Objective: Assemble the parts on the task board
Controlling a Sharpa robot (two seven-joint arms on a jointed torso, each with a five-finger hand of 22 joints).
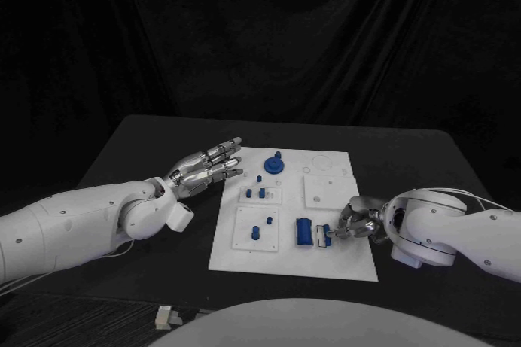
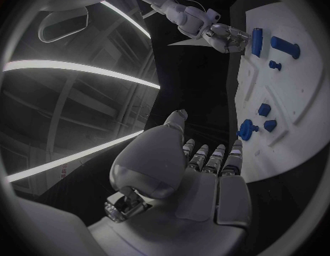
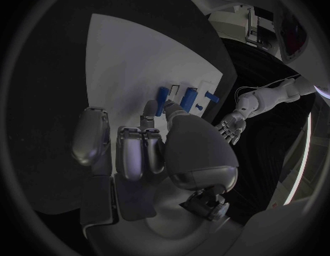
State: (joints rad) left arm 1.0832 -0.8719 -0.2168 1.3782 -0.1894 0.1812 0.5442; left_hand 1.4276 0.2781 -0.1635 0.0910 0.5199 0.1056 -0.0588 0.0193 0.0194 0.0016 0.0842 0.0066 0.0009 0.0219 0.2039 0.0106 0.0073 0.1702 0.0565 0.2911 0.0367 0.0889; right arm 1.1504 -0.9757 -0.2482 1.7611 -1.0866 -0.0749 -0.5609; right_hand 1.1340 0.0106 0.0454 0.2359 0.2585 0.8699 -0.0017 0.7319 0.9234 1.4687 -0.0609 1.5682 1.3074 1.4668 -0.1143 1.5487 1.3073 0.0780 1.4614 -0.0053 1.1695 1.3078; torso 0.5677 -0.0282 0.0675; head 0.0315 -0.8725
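The white task board (image 1: 326, 263) lies in the middle of the black table. On it are a round blue part (image 1: 274, 165) at the far side, small blue pegs (image 1: 256, 190) in the middle and a long blue block (image 1: 305, 232) near the front. My right hand (image 1: 356, 225) rests at the board's right side, and its fingertips pinch a small blue part (image 1: 322, 237) beside the block. The right wrist view has that hand (image 3: 147, 148) reaching to the blue pieces (image 3: 163, 92). My left hand (image 1: 204, 168) hovers open by the board's far left edge, fingers stretched out, holding nothing.
Raised white square plates (image 1: 328, 189) sit on both halves of the board. A few small pale pieces (image 1: 163, 317) lie near the table's front edge at the left. A dark curtain hangs behind the table (image 1: 141, 147).
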